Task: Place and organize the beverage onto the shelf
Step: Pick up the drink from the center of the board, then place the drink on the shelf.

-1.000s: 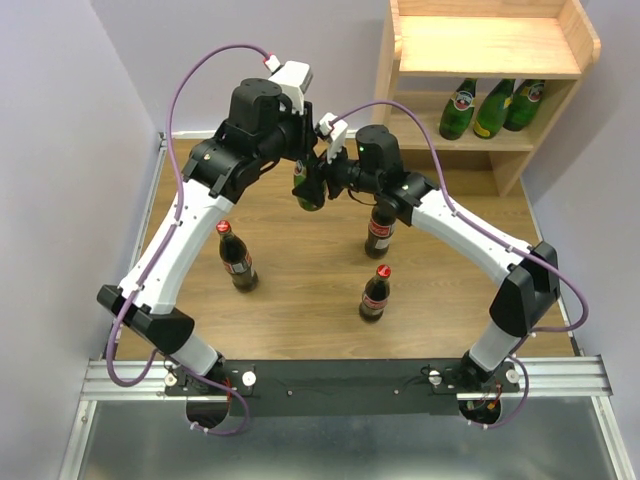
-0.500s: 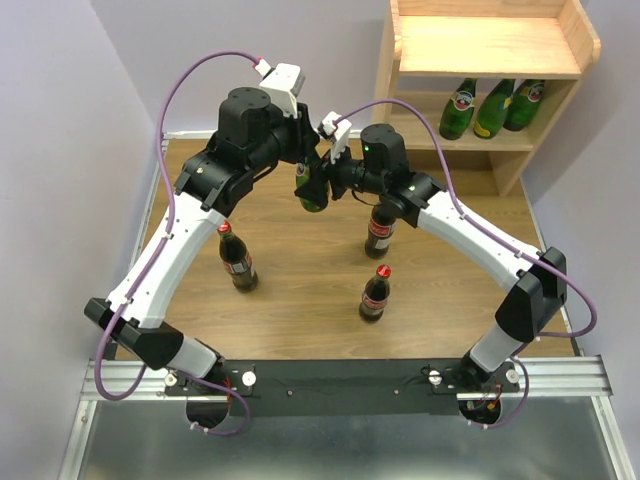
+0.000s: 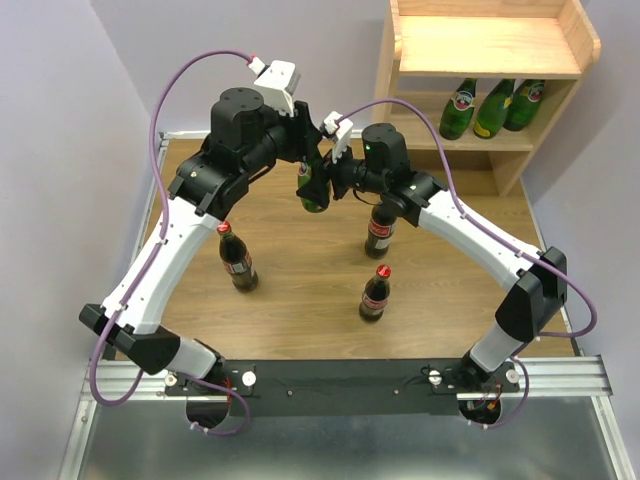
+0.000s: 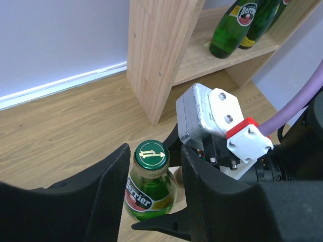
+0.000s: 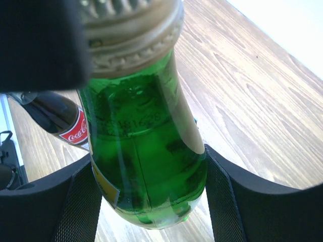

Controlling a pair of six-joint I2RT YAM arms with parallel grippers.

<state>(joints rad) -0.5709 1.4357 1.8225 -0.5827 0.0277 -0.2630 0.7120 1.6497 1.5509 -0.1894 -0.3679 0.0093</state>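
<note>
A green glass bottle (image 3: 312, 190) hangs above the wooden table between both arms. My right gripper (image 3: 322, 186) is shut on its body; in the right wrist view (image 5: 149, 161) both pads press the green glass (image 5: 146, 171). My left gripper (image 3: 307, 166) is open, its fingers standing apart on either side of the bottle's cap (image 4: 150, 155). The two-tier wooden shelf (image 3: 490, 50) stands at the back right, with three green bottles (image 3: 494, 108) on its lower tier. Three cola bottles stand on the table, one at the left (image 3: 237, 258), one in the middle (image 3: 375, 293) and one partly under my right arm (image 3: 380, 228).
The right wrist's camera housing (image 4: 217, 126) sits close beside my left fingers. The shelf's side panel (image 4: 156, 50) is just beyond the held bottle. Purple walls close in the table at the left and back. The shelf's top board holds nothing.
My left arm has drawn up and to the left, its elbow swinging outward. The green bottle and my right gripper have stayed almost in place.
</note>
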